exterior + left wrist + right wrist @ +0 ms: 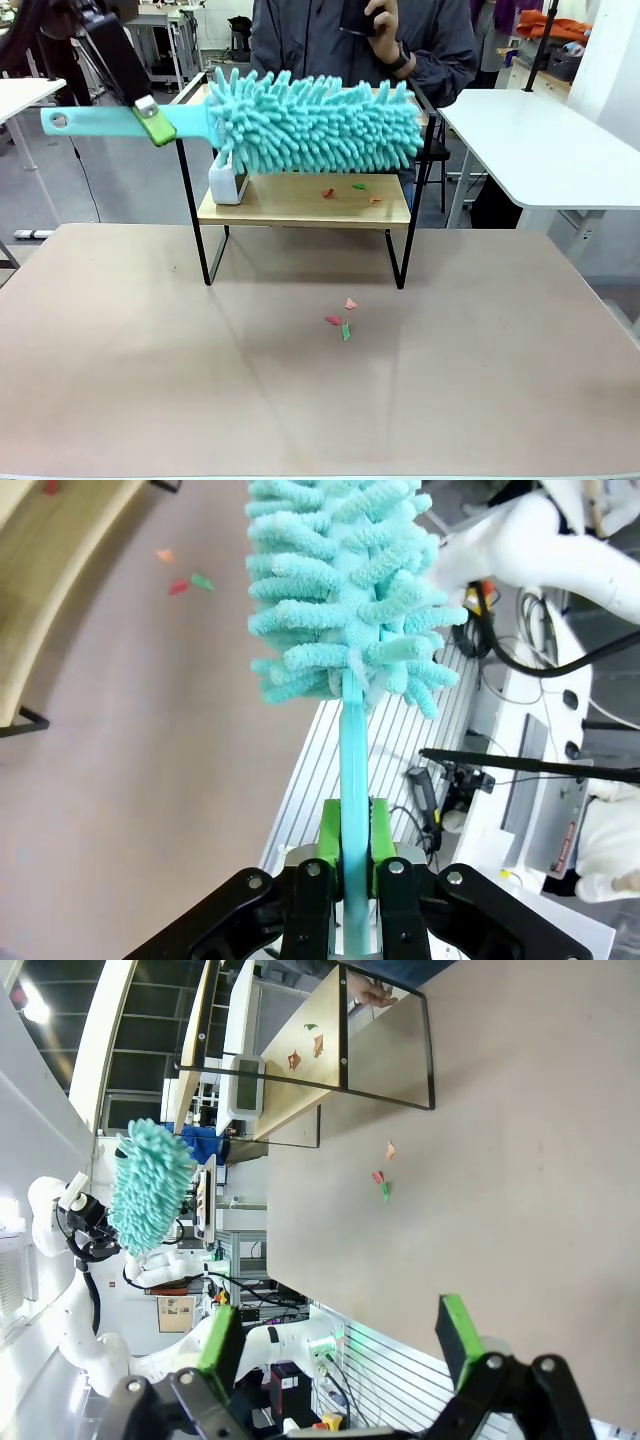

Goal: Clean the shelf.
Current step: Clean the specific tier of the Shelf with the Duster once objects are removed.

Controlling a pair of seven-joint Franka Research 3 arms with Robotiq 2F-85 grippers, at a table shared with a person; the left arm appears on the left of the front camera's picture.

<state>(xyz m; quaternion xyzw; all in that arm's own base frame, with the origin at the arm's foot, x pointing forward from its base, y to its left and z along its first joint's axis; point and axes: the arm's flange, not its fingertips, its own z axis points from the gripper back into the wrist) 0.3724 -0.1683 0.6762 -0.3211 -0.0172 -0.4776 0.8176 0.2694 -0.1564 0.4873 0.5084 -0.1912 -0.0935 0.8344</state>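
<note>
My left gripper (152, 122) is shut on the handle of a teal fluffy duster (315, 120), high at the left. The duster's head hangs in front of the top board of the shelf (290, 208). In the left wrist view the green pads (330, 842) clamp the thin teal handle, and the duster head (345, 590) rises ahead. Red and green paper scraps (358, 190) lie on the shelf's lower board, and more scraps (341, 320) lie on the table in front. My right gripper (338, 1342) is open above the table with nothing between its fingers.
A white container (227, 180) stands at the left end of the lower board. A person (300, 40) stands just behind the shelf, holding a dark object. The brown table (150, 360) spreads wide in front. White tables stand to the right and left.
</note>
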